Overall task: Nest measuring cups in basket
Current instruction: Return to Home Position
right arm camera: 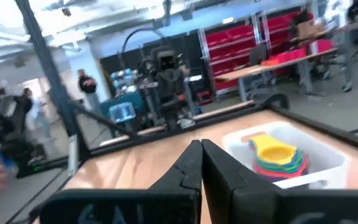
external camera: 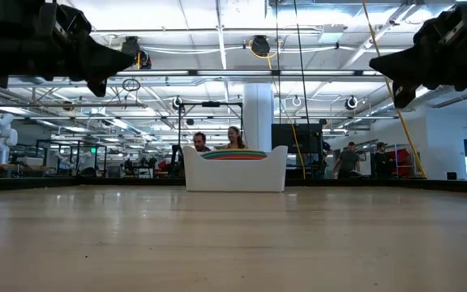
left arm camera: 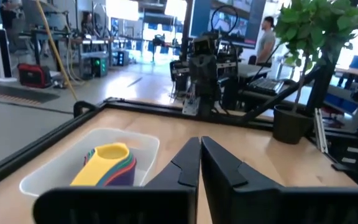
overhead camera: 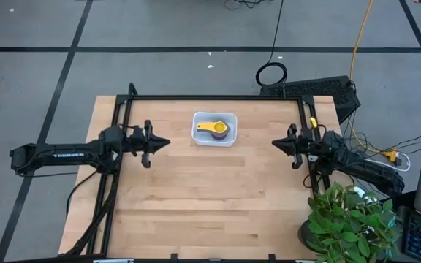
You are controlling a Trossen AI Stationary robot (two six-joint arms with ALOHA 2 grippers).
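The white basket (overhead camera: 214,139) stands on the table's far middle, with the measuring cups (overhead camera: 214,129) stacked one inside another in it, the yellow one on top. The wrist views show the stack too (left arm camera: 109,163) (right arm camera: 277,157). In the low view only the stack's coloured rims (external camera: 235,154) rise above the basket's wall (external camera: 235,173). My left gripper (overhead camera: 168,142) hangs shut above the table, left of the basket, pointing level toward it. My right gripper (overhead camera: 273,143) hangs shut to the basket's right, pointing at it. Neither touches anything.
A black frame (overhead camera: 218,97) runs along the table's far and side edges. A potted plant (overhead camera: 346,223) stands at the near right corner. Bare wood lies between and in front of the two arms. People show in the room behind.
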